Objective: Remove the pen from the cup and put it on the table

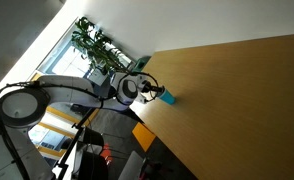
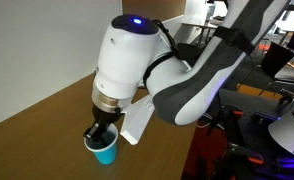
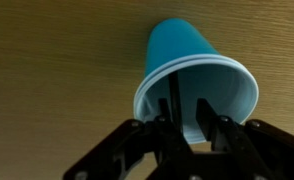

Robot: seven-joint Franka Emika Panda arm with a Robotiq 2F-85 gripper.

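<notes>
The small turquoise cup (image 3: 192, 60) stands on the light brown wooden table (image 3: 57, 60), close to its edge in both exterior views (image 1: 169, 98) (image 2: 106, 152). The pen (image 3: 174, 95), a thin dark stick, stands inside the cup and leans on its rim. My gripper (image 3: 183, 118) reaches down into the cup's mouth (image 1: 155, 92) (image 2: 100, 135), its fingers on either side of the pen. The jaws are narrowed. The pen lies against one finger, and a gap still shows to the other finger (image 3: 203, 118).
The table edge (image 1: 147, 115) runs just beside the cup. A leafy plant (image 1: 97, 45) stands by the window behind the arm. Beyond the edge are a yellow-orange panel (image 1: 143, 135) and lab clutter (image 2: 277, 60). Broad bare tabletop (image 1: 247, 90) stretches away from the cup.
</notes>
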